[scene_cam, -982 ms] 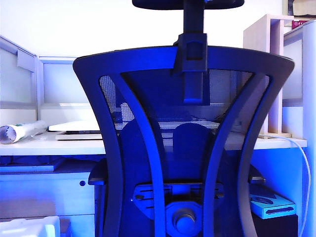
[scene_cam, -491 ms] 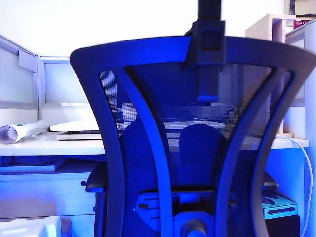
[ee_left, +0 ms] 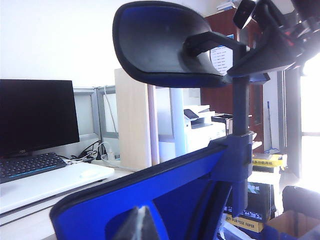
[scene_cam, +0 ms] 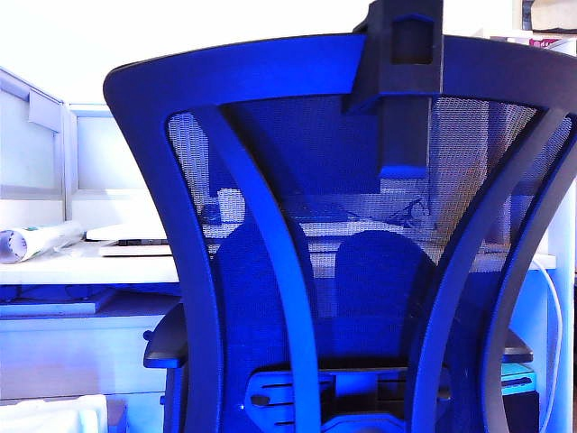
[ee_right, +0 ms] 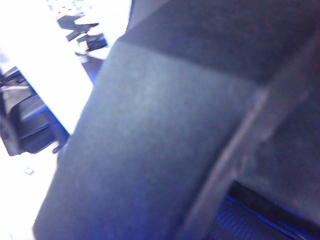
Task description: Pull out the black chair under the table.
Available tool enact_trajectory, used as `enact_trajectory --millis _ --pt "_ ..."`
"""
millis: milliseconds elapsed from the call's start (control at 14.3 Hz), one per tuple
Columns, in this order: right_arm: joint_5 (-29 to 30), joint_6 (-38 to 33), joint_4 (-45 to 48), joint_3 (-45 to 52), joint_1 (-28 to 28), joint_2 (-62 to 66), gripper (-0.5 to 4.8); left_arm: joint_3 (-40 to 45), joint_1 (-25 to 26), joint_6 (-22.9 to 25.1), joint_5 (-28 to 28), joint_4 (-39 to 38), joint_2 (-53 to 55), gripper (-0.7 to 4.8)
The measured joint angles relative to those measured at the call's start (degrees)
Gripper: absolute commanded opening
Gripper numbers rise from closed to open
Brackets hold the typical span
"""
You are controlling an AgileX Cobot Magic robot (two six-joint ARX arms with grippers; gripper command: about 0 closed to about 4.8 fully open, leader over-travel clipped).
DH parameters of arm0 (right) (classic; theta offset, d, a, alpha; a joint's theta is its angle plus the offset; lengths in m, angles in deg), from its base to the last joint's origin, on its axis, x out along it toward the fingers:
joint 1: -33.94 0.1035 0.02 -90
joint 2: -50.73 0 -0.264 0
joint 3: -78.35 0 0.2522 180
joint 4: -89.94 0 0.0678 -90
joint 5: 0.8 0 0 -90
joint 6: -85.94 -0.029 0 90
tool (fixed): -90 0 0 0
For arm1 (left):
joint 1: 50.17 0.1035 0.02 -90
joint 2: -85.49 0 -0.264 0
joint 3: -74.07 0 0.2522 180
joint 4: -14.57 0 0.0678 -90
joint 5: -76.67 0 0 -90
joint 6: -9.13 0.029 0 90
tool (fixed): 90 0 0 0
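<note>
The black chair (scene_cam: 343, 271) stands with its mesh back toward the exterior camera and its seat tucked under the front edge of the counter (scene_cam: 81, 266). The right wrist view is filled by a blurred dark chair surface, so the right end effector is the nearer one — its fingers are not visible, and I cannot tell how they stand. The left end effector (ee_left: 141, 224), looking pinched together, hangs just behind the backrest's top rim, below the headrest (ee_left: 160, 42).
</note>
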Motion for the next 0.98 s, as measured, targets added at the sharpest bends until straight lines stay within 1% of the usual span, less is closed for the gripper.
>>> enact_trajectory --millis 70,140,210,280,491,561,631,771,841,982 --pt "0.31 0.24 -0.02 0.0 0.07 0.15 3.21 0.0 0.0 -0.02 0.02 0.0 0.0 -0.05" --pt "0.44 -5.4 1.11 -0.87 -0.13 0.04 4.06 0.0 0.0 -0.02 0.02 0.02 0.0 -0.05" --pt "-1.75 -7.26 5.29 -2.14 -0.7 -0.59 4.79 0.0 0.0 0.0 0.02 0.02 0.0 -0.05" --pt "-3.1 -7.89 5.14 -2.47 -1.11 -1.25 4.79 0.0 0.0 0.0 0.02 0.02 0.0 -0.05" --pt "-2.05 -7.04 -2.86 -2.27 -0.79 -1.38 4.79 0.0 0.0 0.0 0.35 -0.07 0.0 -0.05" --pt "-3.37 -6.21 -5.81 -2.08 -0.79 -1.64 4.79 0.0 0.0 0.02 1.68 -0.17 0.0 -0.05" --pt "-4.83 -4.44 -6.91 -1.77 -0.72 -1.44 4.79 0.0 0.0 0.02 3.08 -1.01 0.0 -0.05" --pt "-8.31 -2.12 -6.6 -1.42 -0.72 -3.74 4.79 0.0 0.0 0.04 4.63 -2.86 0.0 -0.05" --pt "-12.09 -1.07 -4.2 -1.42 -0.72 -6.47 4.79 0.0 0.0 0.17 5.92 -3.96 0.0 -0.05" --pt "-16.9 -0.57 -1.6 -0.37 -1.14 -10.93 4.79 0.0 0.0 2.23 6.64 -4.66 0.0 -0.05"
